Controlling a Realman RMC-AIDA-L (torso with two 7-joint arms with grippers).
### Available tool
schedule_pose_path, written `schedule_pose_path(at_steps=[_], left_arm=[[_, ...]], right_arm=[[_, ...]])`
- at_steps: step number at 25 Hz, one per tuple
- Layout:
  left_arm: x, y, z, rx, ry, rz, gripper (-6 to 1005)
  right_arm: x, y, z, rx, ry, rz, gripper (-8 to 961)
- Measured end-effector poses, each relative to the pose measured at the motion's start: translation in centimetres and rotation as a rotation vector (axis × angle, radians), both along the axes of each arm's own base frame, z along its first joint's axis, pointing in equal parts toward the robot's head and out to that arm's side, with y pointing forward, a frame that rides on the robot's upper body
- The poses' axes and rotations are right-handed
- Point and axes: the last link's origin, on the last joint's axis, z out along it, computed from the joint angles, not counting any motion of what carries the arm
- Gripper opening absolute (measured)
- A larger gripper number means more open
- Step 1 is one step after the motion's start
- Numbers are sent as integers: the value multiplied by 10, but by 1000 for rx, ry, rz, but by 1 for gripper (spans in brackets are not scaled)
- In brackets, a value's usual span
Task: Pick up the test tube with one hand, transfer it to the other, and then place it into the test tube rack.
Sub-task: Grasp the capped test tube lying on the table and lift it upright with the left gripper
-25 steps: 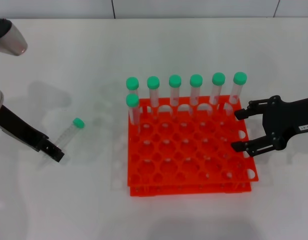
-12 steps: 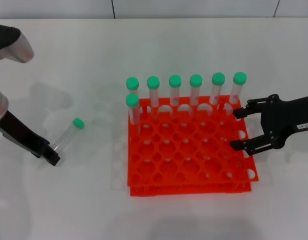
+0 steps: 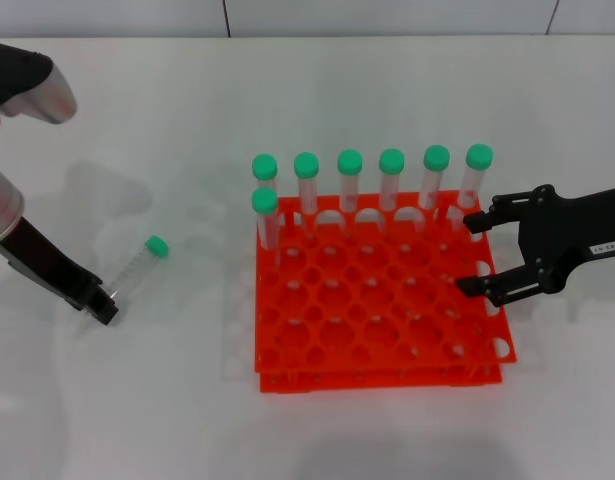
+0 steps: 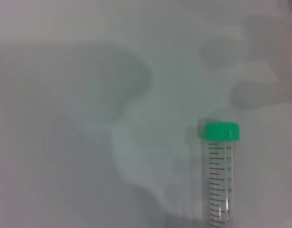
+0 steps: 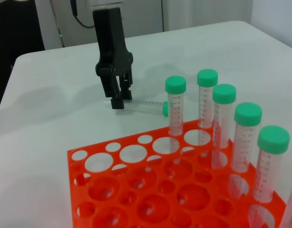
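Note:
The test tube (image 3: 137, 268), clear with a green cap, lies on the white table left of the rack; it also shows in the left wrist view (image 4: 219, 180) and the right wrist view (image 5: 146, 103). My left gripper (image 3: 105, 305), on the silver-white arm, is low at the tube's bottom end, its fingers slightly apart on either side of it; it also shows in the right wrist view (image 5: 122, 97). My right gripper (image 3: 469, 255), on the black arm, is open and empty over the right edge of the orange-red rack (image 3: 377, 378).
Several green-capped tubes (image 3: 349, 185) stand upright along the rack's back row, with one more in the second row at the left (image 3: 266, 220). The rightmost tube (image 3: 474, 185) has a pink smear and stands close to my right gripper.
My left gripper has shifted slightly left and settled at the tube's bottom end. My right gripper has moved a little left, further over the rack's edge. The tube has not moved.

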Motion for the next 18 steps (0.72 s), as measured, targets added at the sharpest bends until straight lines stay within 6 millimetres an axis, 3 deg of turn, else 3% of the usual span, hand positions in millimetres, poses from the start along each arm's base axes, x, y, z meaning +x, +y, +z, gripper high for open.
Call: schedule_pose_path(at_steps=[3,8,13,18], left_arm=[[1,0,-3,-16,2,3,450],[2,-1,-6,-28,8,-2,233],[5,-1,-7,-32,4,-12,215],[22,6,14,59,-38,-71,198]], right_arm=[[-1,1,0,1,0,3,818],[-2,2,0,2,1,6,818],[-3,2,0,1,1,5,817],[0,-1,2,-3,0,-1,817]])
